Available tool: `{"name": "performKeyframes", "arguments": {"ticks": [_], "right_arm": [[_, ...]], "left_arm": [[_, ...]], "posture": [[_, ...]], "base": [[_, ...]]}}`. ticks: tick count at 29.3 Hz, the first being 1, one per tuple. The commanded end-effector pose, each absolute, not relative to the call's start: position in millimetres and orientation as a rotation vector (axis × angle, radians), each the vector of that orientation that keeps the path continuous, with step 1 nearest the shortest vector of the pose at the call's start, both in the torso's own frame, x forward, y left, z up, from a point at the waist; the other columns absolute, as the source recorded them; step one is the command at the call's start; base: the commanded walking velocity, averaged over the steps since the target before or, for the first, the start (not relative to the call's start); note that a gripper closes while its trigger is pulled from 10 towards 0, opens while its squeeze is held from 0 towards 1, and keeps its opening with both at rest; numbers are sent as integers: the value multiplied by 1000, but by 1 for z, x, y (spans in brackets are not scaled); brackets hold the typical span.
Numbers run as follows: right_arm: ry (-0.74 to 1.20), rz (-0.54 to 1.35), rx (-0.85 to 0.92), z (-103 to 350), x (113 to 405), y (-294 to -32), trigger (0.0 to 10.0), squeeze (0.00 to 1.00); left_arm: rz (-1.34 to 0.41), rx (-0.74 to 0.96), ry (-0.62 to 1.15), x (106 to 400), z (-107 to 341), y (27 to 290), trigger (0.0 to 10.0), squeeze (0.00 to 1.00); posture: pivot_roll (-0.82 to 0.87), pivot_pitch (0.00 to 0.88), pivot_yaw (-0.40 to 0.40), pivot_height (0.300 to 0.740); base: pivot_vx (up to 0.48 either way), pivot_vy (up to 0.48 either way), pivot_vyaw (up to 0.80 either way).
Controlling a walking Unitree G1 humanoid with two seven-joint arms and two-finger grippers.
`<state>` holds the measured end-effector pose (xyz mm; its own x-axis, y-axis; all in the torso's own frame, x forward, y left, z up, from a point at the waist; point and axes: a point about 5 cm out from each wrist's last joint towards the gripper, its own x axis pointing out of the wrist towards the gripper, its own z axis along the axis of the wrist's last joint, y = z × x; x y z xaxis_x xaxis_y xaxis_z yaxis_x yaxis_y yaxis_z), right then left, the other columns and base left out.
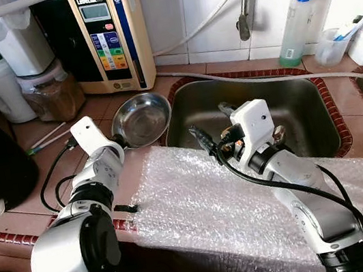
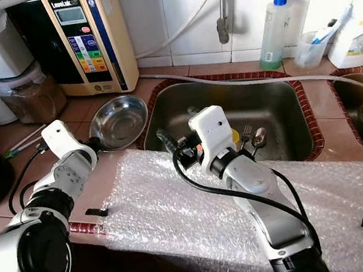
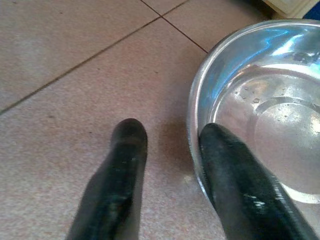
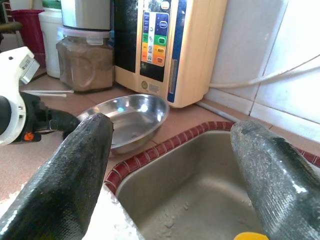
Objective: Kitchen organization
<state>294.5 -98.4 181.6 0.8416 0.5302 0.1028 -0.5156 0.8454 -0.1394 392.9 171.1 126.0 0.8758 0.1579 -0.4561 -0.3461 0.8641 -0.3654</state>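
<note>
Tiled terracotta countertop with a stainless steel sink set into it, edged in red mosaic. Clear bubble wrap sheet spread over the counter's front edge, just before the sink. Cream-and-black water ioniser box standing against the white wall tiles, behind the bowl. Shallow round stainless steel bowl resting on the counter, just left of the sink rim.

Left gripper down at the bowl's near rim, jaws parted and straddling it: one black finger inside the bowl, the other outside on the tile; not yet closed on the rim.

Right gripper above the sink's left end, jaws wide apart, holding nothing, bowl well ahead of it and apart.
</note>
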Motion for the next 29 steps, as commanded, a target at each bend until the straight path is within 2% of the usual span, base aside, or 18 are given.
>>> {"name": "performKeyframes", "arguments": {"ticks": [1,29], "right_arm": [[-145,560,-104,186,297,-99,10000,0],[-135,571,-111,184,307,-100,10000,0]], "left_arm": [[305,-456,465,387,116,179,0,0],[331,-444,419,380,123,201,0,0]], "posture": [[-62,0,94,740],[-3,0,69,740]], "base": [[0,0,0],[0,0,0]]}}
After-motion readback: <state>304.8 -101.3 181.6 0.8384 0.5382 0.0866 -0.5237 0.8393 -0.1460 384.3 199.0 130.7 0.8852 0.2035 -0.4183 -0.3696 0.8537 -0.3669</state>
